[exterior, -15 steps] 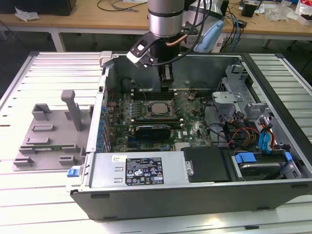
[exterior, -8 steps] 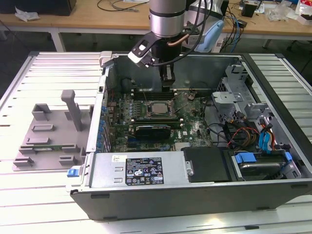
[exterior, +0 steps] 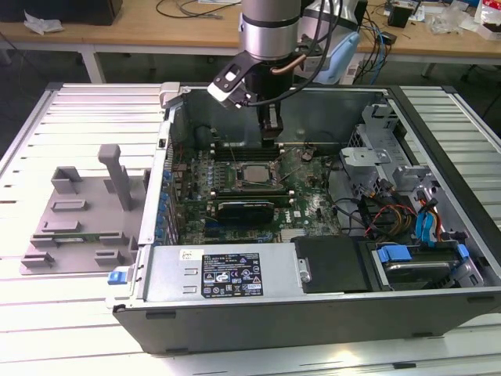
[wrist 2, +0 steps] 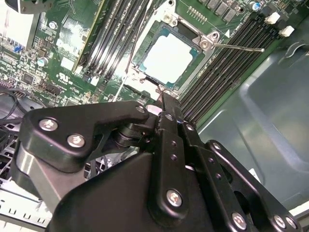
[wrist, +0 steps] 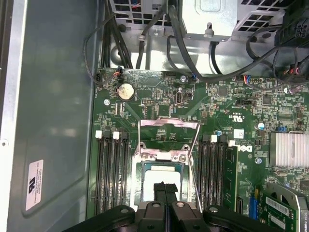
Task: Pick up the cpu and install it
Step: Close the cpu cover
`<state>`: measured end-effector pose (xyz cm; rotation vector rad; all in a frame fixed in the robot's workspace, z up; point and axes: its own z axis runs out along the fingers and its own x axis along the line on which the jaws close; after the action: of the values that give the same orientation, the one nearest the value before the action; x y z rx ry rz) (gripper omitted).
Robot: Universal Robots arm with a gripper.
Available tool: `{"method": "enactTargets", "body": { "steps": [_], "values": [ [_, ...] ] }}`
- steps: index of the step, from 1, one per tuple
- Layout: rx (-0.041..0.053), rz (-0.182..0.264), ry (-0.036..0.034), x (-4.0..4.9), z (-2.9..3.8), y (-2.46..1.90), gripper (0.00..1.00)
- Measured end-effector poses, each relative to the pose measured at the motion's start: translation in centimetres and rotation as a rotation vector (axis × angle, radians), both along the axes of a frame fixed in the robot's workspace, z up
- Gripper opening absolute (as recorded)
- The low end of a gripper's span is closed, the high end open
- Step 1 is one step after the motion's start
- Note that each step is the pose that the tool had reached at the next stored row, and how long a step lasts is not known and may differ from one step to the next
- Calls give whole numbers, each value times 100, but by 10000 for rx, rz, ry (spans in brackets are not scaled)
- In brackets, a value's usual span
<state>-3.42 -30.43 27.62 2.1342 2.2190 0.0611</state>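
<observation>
The shiny cpu (wrist 2: 169,59) lies flat in its socket (wrist 2: 208,42) on the green board (wrist 2: 67,53) inside the computer case (exterior: 274,323). The jaws are pressed together, holding nothing, close above the socket.

Little text can be read with certainty; the printed areas are as follows.

- Power supply housing (exterior: 164,274): one large black label (exterior: 232,274) with white print and small symbols. One small white label (exterior: 190,254) sits just beside it, toward the exterior view's left. The characters on both are too fine to read.
- Case wall (wrist: 48,96): one white sticker (wrist: 34,184) with dark print, illegible.
- Motherboard (wrist: 159,104): white silkscreen lettering across the green surface, including a legible "DELL", and one square white label (wrist: 238,133), illegible. The second wrist view shows a pale board label (wrist 2: 67,63), unreadable.
- The cpu (wrist 2: 169,60): the lid is washed out by glare, so any marking cannot be told.
</observation>
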Motion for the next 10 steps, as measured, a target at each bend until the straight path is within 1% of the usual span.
{"method": "enactTargets", "body": {
  "steps": [5, 8, 10],
  "values": [
    [0, 0, 0, 55, 0, 0, 11],
    [0, 1, 0, 130, 0, 0, 11],
    [0, 0, 0, 208, 0, 0, 11]
  ]
}}
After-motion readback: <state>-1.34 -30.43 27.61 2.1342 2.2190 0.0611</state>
